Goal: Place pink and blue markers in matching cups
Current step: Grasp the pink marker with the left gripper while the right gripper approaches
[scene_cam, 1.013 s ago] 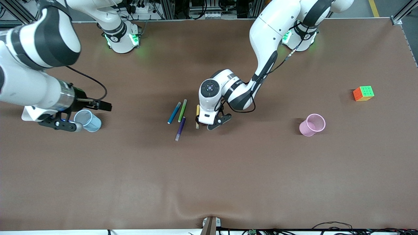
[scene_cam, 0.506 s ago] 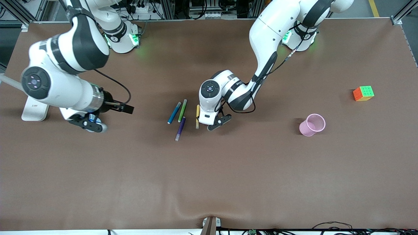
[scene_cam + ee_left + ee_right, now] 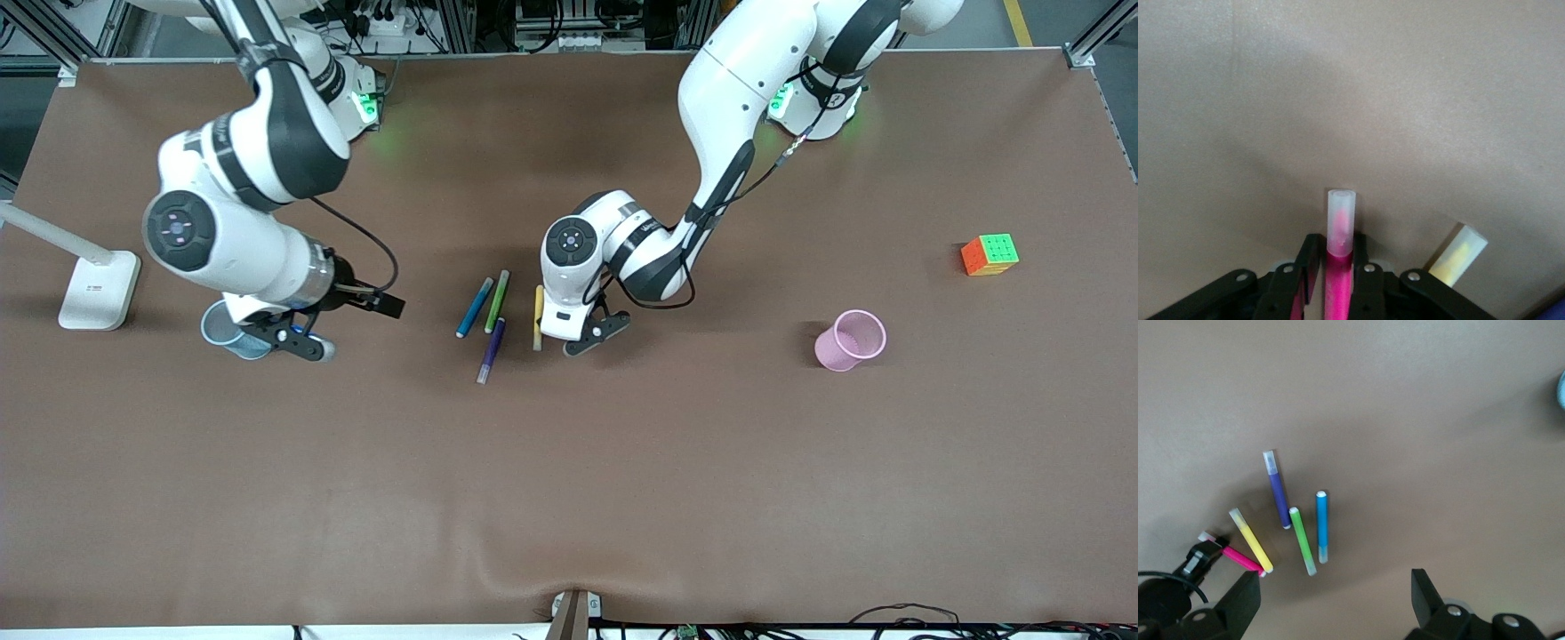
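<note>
left gripper [image 3: 1338, 280] clamps the pink marker [image 3: 1339, 257] low at the table, beside the yellow marker [image 3: 1458, 257], likely to lift it. right gripper [image 3: 1338, 603], jaws spread, hangs with the blue marker [image 3: 1321, 525] at its 12 o'clock, probably its pick.

Table cover [image 3: 622, 462]: matt brown, cloth-like, faint creases. Pink marker [image 3: 1338, 267]: glossy plastic, frosted translucent cap. Pink cup [image 3: 851, 340]: fine mesh wall. Arm shells [image 3: 729, 80]: glossy white plastic

Pink marker [image 3: 1338, 267]: magenta, pale cap, mid-table.
Blue marker [image 3: 474, 308]: lying mid-table.
Blue cup [image 3: 220, 327]: right arm's end.
Pink cup [image 3: 852, 340]: upright, left arm's side of the table.
</note>
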Robot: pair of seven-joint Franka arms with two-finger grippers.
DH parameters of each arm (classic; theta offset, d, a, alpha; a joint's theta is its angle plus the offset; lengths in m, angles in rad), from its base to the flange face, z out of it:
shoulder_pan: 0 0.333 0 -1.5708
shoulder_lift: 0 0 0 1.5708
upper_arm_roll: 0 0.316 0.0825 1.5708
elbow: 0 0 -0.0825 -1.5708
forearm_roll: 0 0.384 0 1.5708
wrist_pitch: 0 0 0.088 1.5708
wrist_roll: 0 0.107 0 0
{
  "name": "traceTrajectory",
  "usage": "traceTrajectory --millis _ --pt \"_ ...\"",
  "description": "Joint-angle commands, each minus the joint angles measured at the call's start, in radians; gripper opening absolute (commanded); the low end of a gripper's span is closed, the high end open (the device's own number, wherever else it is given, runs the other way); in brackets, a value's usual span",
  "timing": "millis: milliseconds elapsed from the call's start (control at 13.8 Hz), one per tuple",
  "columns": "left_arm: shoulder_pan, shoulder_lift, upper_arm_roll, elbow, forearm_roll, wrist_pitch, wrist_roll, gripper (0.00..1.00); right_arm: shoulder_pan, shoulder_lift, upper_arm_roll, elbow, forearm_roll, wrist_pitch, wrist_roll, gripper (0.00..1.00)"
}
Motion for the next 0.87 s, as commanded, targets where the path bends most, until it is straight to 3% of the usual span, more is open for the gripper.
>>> traceTrajectory --millis 0,434,796 --pt "-0.009 0.014 0.009 0.022 0.021 0.004 -0.005 0.13 0.029 -0.015 -0.008 -0.07 0.012 0.077 0.029 1.0" --pt "0.008 -0.038 0.009 0.012 0.024 -0.016 -0.005 0.11 0.12 0.011 -0.008 -0.149 0.012 0.231 0.132 1.0" --pt "0.063 -0.114 0.007 0.01 0.024 -0.153 0.042 0.09 0.129 0.042 -0.008 -0.17 0.011 0.29 0.152 1.0"
